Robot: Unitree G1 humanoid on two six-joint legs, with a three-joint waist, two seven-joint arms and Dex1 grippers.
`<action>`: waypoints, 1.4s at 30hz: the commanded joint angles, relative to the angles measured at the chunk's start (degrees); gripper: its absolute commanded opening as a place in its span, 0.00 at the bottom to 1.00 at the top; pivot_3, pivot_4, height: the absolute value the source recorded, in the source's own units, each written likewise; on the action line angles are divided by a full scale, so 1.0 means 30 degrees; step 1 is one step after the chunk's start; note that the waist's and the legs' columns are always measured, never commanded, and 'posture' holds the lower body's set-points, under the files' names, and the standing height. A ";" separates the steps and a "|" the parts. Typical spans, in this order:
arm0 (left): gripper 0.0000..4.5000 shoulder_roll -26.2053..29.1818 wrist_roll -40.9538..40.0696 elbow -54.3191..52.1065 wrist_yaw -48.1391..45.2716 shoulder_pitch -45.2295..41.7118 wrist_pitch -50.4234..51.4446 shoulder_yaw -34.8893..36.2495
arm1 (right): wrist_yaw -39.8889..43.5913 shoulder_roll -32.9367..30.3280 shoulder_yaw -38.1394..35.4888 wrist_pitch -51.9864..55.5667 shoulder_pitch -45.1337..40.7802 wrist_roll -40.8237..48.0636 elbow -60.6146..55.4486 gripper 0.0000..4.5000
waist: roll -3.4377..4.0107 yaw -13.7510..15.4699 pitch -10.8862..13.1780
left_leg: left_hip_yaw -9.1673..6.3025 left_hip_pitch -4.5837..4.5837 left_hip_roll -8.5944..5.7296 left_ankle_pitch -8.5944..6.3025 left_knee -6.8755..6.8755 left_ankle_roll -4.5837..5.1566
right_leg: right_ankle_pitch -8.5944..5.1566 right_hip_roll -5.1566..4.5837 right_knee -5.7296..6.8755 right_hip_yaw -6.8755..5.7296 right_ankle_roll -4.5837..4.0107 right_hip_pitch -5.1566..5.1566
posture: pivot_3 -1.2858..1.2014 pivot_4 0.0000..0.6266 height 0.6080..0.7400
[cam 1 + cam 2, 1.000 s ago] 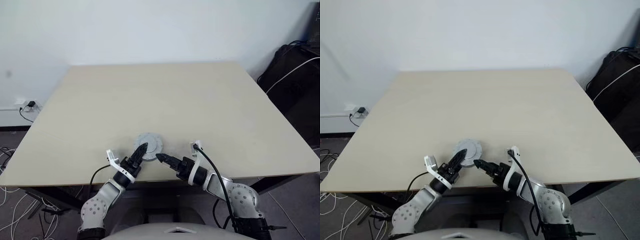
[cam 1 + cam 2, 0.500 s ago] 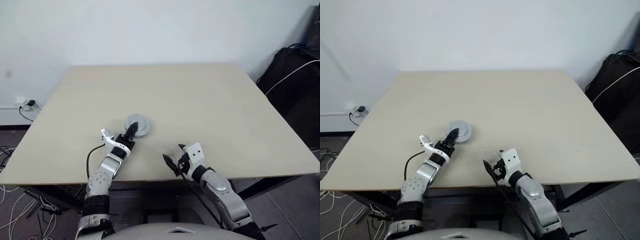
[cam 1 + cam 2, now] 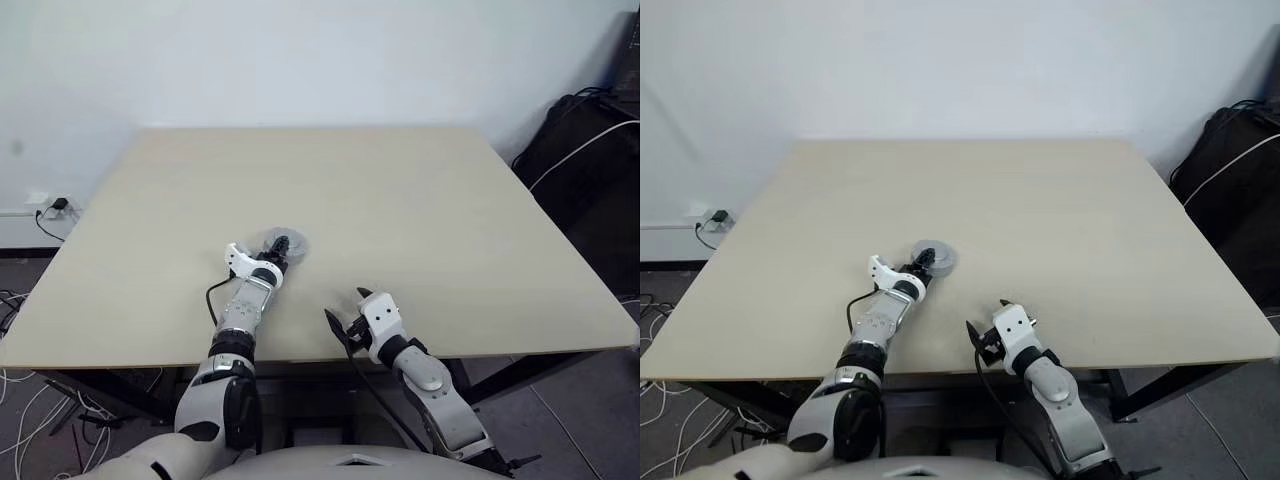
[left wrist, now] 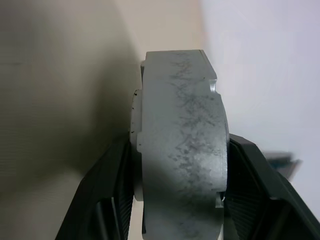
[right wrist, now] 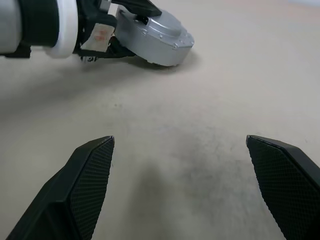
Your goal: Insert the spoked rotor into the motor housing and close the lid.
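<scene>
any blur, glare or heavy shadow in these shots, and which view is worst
Left wrist view is worst: the grey motor assembly sits very close between the left tool fingers, with a dark shadow over the table beside it and a washed-out pale background. Right wrist view: soft shadow on the table between the open right tool fingers. Eye views: evenly lit, no glare, only faint shadows.

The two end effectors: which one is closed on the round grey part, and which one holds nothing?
The left end effector grips the closed motor housing; the right end effector is open over bare table.
</scene>
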 commanded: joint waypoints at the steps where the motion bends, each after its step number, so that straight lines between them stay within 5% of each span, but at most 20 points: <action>1: 0.47 0.0074 0.0642 0.0724 -0.0062 -0.1772 -0.1064 0.0523 | -0.0029 0.0155 -0.0347 -0.0207 -0.0168 -0.0052 -0.0204 1.00 | -0.0001 -0.0013 -0.0001 | 0.0000 0.0002 -0.0001 0.0000 0.0005 0.0000 | 0.0001 0.0001 0.0003 -0.0002 0.0001 0.0001 | 0.52 0.00 1.00; 4: 0.47 0.0184 0.0942 0.1642 0.0324 -0.2195 -0.1320 0.0992 | 0.0020 0.0239 -0.0392 -0.0168 -0.0160 -0.0088 -0.0150 1.00 | -0.0002 -0.0042 -0.0003 | 0.0005 0.0004 -0.0001 0.0004 0.0013 -0.0002 | 0.0014 0.0009 0.0005 0.0000 0.0007 0.0009 | 0.52 0.00 1.00; 11: 0.97 0.0280 0.1964 0.1539 0.1670 -0.1398 -0.0154 0.1041 | 0.0100 0.0336 -0.0380 -0.0006 -0.0184 -0.0277 -0.0083 1.00 | -0.0013 -0.0071 -0.0104 | 0.0005 0.0073 -0.0002 0.0004 0.0018 0.0000 | 0.0022 0.0010 0.0011 0.0001 0.0008 0.0013 | 0.52 0.00 1.00; 25: 0.99 0.1456 0.3790 -1.1319 0.2273 0.8918 0.8421 -0.3442 | 0.0259 0.0771 -0.0514 0.0616 -0.0336 -0.0311 0.0426 1.00 | 0.0169 -0.0631 -0.0477 | 0.0039 0.0484 0.0030 -0.0178 -0.0052 0.0037 | -0.0116 0.0002 0.0014 0.0079 0.0095 0.0370 | 0.52 0.00 1.00; 32: 0.99 0.3390 0.9119 -1.6214 -0.0357 1.2828 0.2376 -0.8136 | -0.0189 0.1710 -0.1708 0.0094 -0.0370 0.0687 0.0860 1.00 | 0.0198 -0.0789 -0.0413 | 0.0041 0.0738 0.0063 -0.0233 -0.0134 0.0025 | -0.0281 0.0004 0.0002 0.0118 -0.0019 0.0601 | 0.52 0.00 1.00; 42: 0.99 0.3109 1.6581 -1.2984 0.2781 1.3853 -0.9448 -0.9650 | -0.2728 0.3410 -0.4002 -0.3407 0.0351 0.0958 0.2164 1.00 | 0.0175 -0.0061 -0.0200 | 0.0031 0.0582 0.0057 -0.0244 -0.0142 0.0039 | -0.0284 -0.0003 -0.0010 0.0109 -0.0007 0.0459 | 0.52 0.00 1.00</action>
